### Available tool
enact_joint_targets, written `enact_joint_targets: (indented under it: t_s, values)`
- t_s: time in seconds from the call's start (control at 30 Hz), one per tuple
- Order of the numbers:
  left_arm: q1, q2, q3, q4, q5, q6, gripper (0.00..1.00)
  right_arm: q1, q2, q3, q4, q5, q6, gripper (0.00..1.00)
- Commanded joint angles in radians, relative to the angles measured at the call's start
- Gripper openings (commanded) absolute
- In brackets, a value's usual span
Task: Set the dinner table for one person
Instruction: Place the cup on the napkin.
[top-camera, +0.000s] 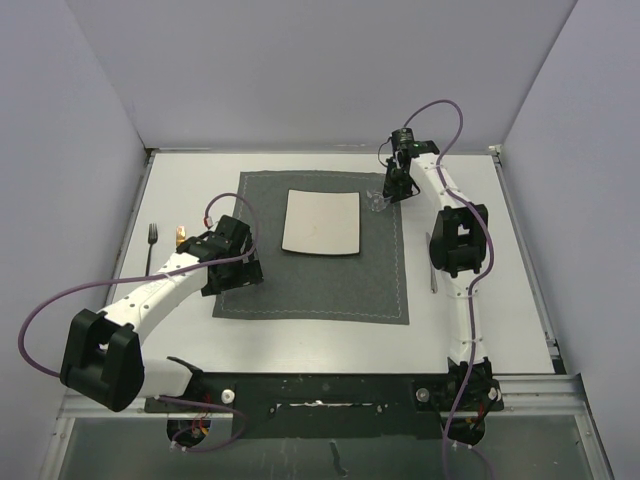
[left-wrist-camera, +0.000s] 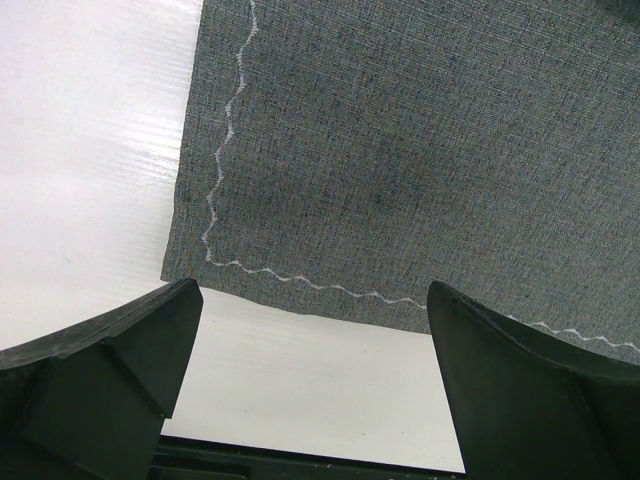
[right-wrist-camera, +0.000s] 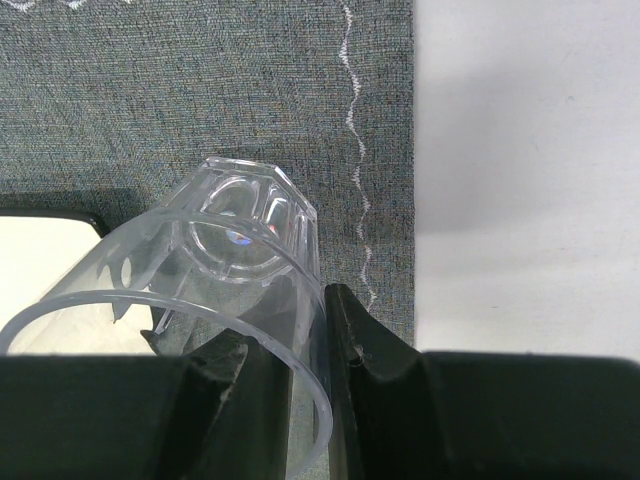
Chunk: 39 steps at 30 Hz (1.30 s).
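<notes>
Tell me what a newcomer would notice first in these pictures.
A dark grey placemat lies in the middle of the white dinner table, with a square white plate on its far half. The right gripper pinches the rim of a clear glass at the placemat's far right corner, beside the plate. The left gripper hangs open above the placemat's near left corner.

White arms (top-camera: 160, 285), black fingers (left-wrist-camera: 90, 390), purple cables (top-camera: 60, 299)
</notes>
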Motion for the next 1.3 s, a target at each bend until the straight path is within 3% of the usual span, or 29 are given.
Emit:
enact_joint_targets:
  t_s: [0.0, 0.27, 0.43, 0.7, 0.97, 1.27]
  values:
    - [0.003, 0.006, 0.018, 0.036, -0.021, -0.001, 0.98, -0.005, 0.027, 0.027, 0.005, 0.003, -0.005, 0.01]
    - [0.003, 0.011, 0.013, 0.040, -0.020, -0.001, 0.98, -0.006, 0.036, 0.031, 0.013, -0.015, -0.022, 0.10]
    - [0.003, 0.016, 0.007, 0.046, -0.018, -0.001, 0.98, -0.006, 0.025, 0.014, 0.043, -0.022, -0.035, 0.22]
    - [0.003, 0.025, -0.003, 0.052, -0.013, -0.001, 0.98, -0.005, 0.026, 0.025, 0.075, -0.044, -0.048, 0.22]
    - [0.003, 0.029, -0.015, 0.060, -0.005, -0.002, 0.98, -0.006, 0.009, 0.016, 0.108, -0.043, -0.050, 0.37]
    - [0.001, 0.039, -0.028, 0.070, 0.004, -0.002, 0.98, -0.004, -0.046, -0.028, 0.180, -0.034, -0.063, 0.42]
